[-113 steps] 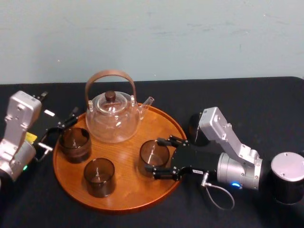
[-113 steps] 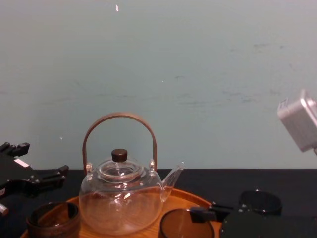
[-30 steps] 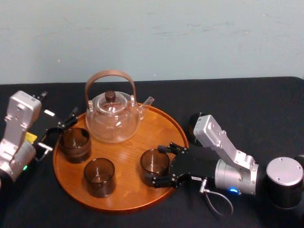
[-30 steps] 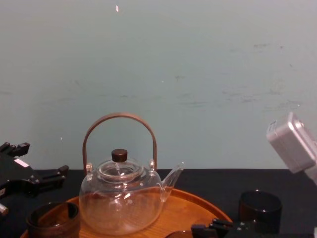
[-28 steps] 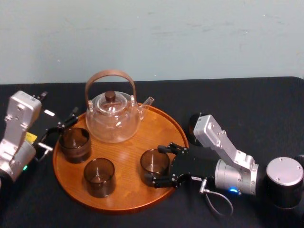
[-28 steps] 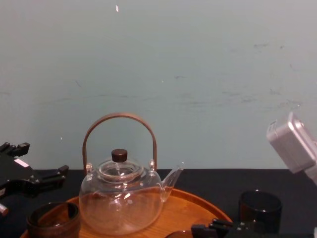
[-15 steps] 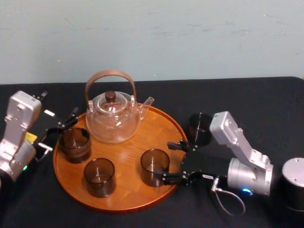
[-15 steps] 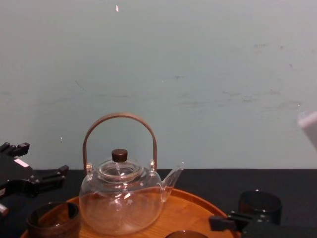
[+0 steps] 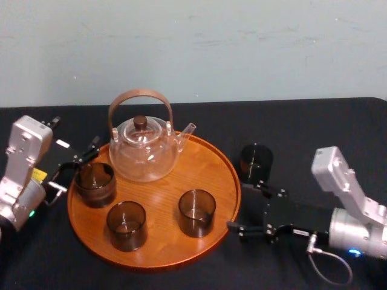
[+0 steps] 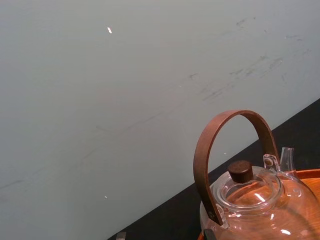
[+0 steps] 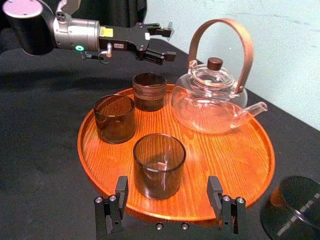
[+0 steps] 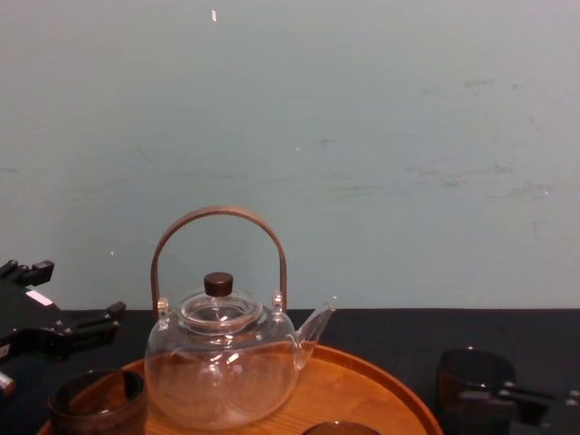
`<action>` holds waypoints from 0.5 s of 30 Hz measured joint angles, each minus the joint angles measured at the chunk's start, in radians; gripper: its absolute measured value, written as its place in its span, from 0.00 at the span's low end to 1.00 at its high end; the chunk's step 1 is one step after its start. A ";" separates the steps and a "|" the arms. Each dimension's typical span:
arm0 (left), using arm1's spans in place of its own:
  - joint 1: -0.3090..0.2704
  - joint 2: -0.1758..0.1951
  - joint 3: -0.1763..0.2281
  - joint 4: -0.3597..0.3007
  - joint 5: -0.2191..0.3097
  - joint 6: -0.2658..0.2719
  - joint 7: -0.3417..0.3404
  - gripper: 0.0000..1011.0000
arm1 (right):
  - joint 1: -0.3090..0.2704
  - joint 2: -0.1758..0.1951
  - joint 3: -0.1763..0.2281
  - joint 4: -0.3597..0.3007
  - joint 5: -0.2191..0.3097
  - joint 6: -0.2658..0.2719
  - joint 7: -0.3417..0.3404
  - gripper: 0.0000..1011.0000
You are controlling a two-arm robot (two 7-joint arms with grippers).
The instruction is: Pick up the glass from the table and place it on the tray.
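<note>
Looking down, we see our right claw [image 9: 240,206] spread open and empty over the tabletop [image 9: 314,133], the glass [image 9: 196,211] standing upright just ahead of its fingertips on the tray [image 9: 160,188], while our left claw [image 9: 77,163] sits open beside the tray's opposite edge.

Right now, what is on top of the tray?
On the tray stand a glass teapot at the back and three upright dark glasses: left glass, front glass, right glass. The wood shows through them.
</note>
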 joint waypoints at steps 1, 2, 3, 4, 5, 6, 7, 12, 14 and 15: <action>0.000 0.000 0.000 0.000 0.000 0.000 0.000 0.99 | -0.007 0.008 0.006 -0.006 0.005 -0.004 0.001 0.99; 0.000 0.000 0.000 0.000 0.000 0.000 0.000 0.99 | -0.014 0.015 0.012 -0.012 0.009 -0.008 0.001 0.99; 0.000 0.000 0.000 0.000 0.000 0.000 0.000 0.99 | -0.031 0.031 0.026 -0.022 0.019 -0.014 0.000 0.99; 0.000 0.000 0.000 0.000 0.000 0.000 0.000 0.99 | -0.039 0.038 0.033 -0.027 0.023 -0.016 -0.003 0.99; 0.000 0.000 0.000 0.000 0.000 0.000 0.000 0.99 | -0.054 0.049 0.046 -0.035 0.031 -0.020 -0.009 0.99; 0.000 0.000 0.000 0.000 0.000 0.000 0.000 0.99 | -0.061 0.054 0.053 -0.040 0.035 -0.021 -0.014 0.99; 0.000 0.000 0.000 0.000 0.000 0.000 0.000 0.99 | -0.071 0.060 0.063 -0.045 0.039 -0.023 -0.021 0.99; 0.000 0.000 0.000 0.000 0.000 0.000 0.000 0.99 | -0.120 0.078 0.113 -0.064 0.050 -0.018 -0.081 0.99; 0.000 0.000 0.000 0.000 0.000 0.000 0.000 0.99 | -0.133 0.077 0.129 -0.066 0.050 -0.008 -0.107 0.99; 0.000 0.000 0.000 0.000 0.000 0.000 0.000 0.99 | -0.141 0.074 0.143 -0.067 0.049 0.006 -0.134 0.99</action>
